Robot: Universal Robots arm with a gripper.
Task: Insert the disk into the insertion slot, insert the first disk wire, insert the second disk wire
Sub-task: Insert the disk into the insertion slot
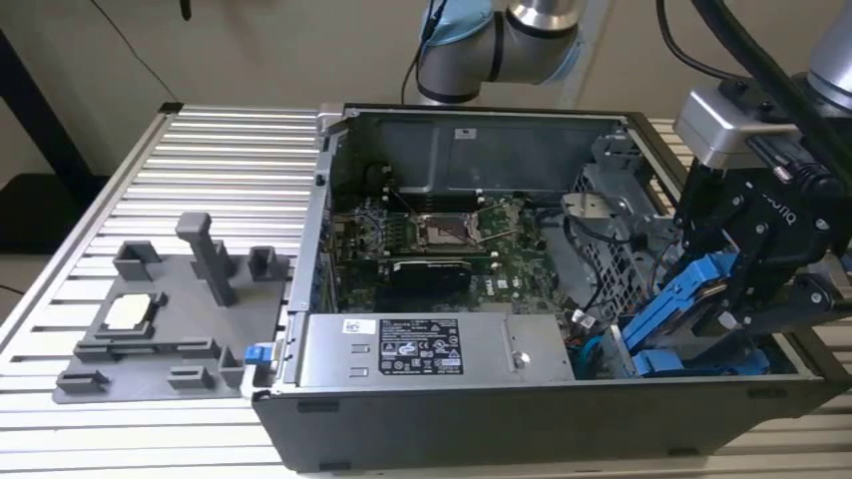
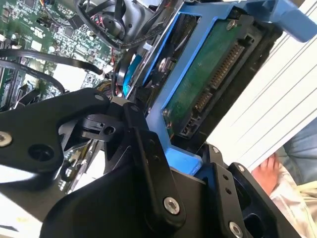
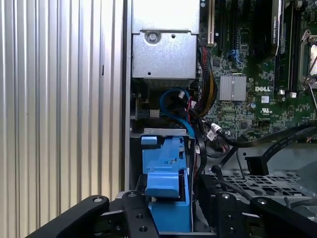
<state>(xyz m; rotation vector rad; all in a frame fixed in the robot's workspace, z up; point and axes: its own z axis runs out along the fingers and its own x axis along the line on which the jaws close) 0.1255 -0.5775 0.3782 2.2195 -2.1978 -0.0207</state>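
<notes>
Exterior view: gripper (image 1: 725,299) part open at the disk (image 1: 672,304), tilted over the open computer case (image 1: 399,419) at the exterior view's right; ribbed metal table (image 1: 200,160) beneath, grey fixture plate (image 1: 134,374) beside the case, pale wall (image 1: 293,50) behind.

So it's all sitting on a ribbed silver metal table (image 1: 200,140), with an open black computer case (image 1: 533,424) lying toward the exterior view's right and a grey plastic fixture tray (image 1: 147,344) just beside it on the left.

Over motherboard (image 1: 513,225): open from above.
Beside disk (image 2: 208,74): cables (image 3: 207,94) and drive cage (image 3: 267,183) crowd close.
Past the cables: power supply (image 3: 166,44) blocks.
</notes>
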